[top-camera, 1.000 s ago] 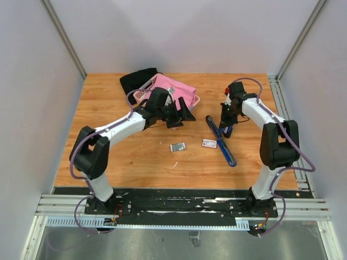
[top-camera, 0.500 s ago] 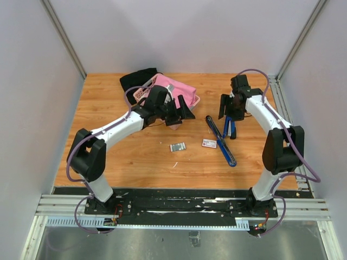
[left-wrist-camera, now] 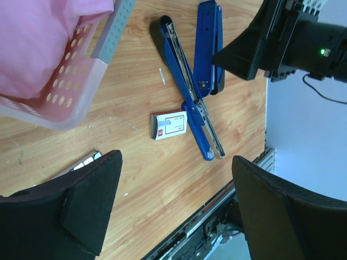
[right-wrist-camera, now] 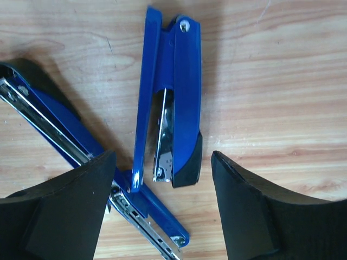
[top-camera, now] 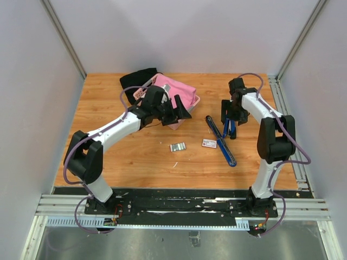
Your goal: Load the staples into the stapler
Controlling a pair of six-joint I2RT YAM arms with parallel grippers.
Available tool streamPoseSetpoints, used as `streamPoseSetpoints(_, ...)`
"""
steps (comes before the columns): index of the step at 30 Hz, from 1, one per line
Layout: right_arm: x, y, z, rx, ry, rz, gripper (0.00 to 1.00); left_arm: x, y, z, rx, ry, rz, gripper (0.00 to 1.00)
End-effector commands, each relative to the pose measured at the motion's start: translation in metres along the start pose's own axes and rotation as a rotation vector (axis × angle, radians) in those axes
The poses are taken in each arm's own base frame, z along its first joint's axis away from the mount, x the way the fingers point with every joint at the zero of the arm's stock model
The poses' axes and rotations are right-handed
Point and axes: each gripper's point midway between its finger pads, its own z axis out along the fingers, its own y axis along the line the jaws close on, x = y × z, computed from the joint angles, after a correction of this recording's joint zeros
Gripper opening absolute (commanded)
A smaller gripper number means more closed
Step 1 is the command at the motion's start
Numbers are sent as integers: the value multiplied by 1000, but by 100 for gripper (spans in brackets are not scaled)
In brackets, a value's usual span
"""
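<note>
My right gripper (right-wrist-camera: 162, 157) has just let go. A second ago it was clamped down at the stapler (top-camera: 221, 141); now its jaws are spread wide and empty, hovering over a second, smaller blue stapler beside the open one. The stapler lies swung open flat on the table (top-camera: 119, 157), with the magazine rail (right-wrist-camera: 43, 122) exposed and its channel up, so it looks ready for loading.

My left gripper (top-camera: 181, 114) is also spread wide with nothing in it, hanging by the pink basket (left-wrist-camera: 81, 86).

The staples (top-camera: 178, 147) lie loose on the wood, apart from the rail on its left. The white carton (top-camera: 209, 143) sits between them and the rail, just beside it. I judge the pick-up isn't done yet.

The pink cloth (left-wrist-camera: 38, 38) and black cloth (top-camera: 138, 80) are at the back, clear of the path. Only the carton and the smaller stapler crowd the rail.
</note>
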Motion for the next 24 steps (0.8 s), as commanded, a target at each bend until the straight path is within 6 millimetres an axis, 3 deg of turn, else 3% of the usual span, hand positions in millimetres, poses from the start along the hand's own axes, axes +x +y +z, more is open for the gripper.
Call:
streamPoseSetpoints(1, -22, -7, 5, 26, -28, -24, 73, -4, -5, -13, 9, -28, 23, 87)
streamPoseSetpoints(5, -27, -13, 20, 37, 3, -14, 73, -6, -5, -18, 2, -40, 27, 87)
streamPoseSetpoints(13, -37, -6, 43, -14, 37, -31, 63, -5, -2, -25, -16, -45, 32, 87)
streamPoseSetpoints(19, -30, -9, 55, 2, 81, -21, 44, -3, 0, -29, -23, -48, 33, 87)
streamPoseSetpoints(24, -30, -15, 55, 4, 90, 4, 18, -4, -1, -32, -25, -52, 37, 87)
